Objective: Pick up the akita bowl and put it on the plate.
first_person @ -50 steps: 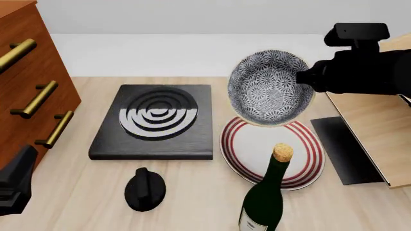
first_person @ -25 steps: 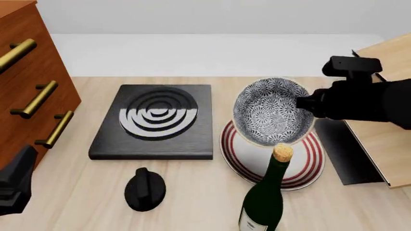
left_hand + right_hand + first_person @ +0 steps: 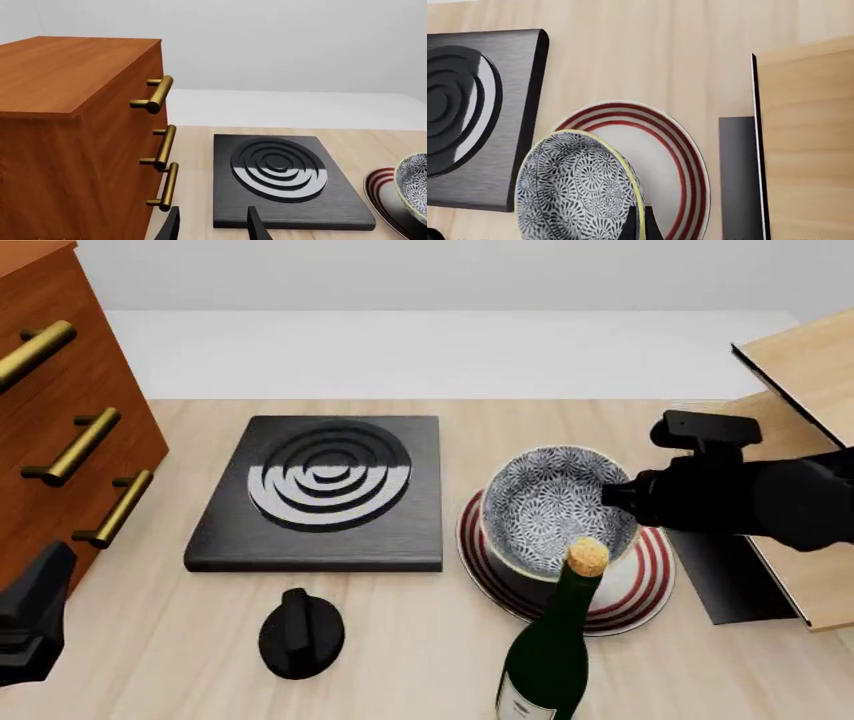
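The akita bowl (image 3: 554, 505), with its black-and-white pattern, hangs tilted low over the plate (image 3: 649, 580), a white plate with red rings. I cannot tell whether it touches the plate. My right gripper (image 3: 622, 494) is shut on the bowl's right rim. The right wrist view shows its fingertips (image 3: 638, 223) pinching the pale rim of the bowl (image 3: 570, 190) above the plate (image 3: 684, 150). My left gripper (image 3: 212, 226) is open and holds nothing. It stays at the table's near left (image 3: 32, 620), far from the bowl (image 3: 415, 187).
A black stove slab (image 3: 320, 495) lies left of the plate. A green wine bottle (image 3: 550, 655) stands right in front of the plate, and a black knob-like object (image 3: 300, 633) sits near the front. A wooden drawer cabinet (image 3: 54, 430) stands left, a wooden box (image 3: 801, 530) right.
The right gripper has lowered the bowl toward me, from high behind the plate to just over it. The left arm has not moved.
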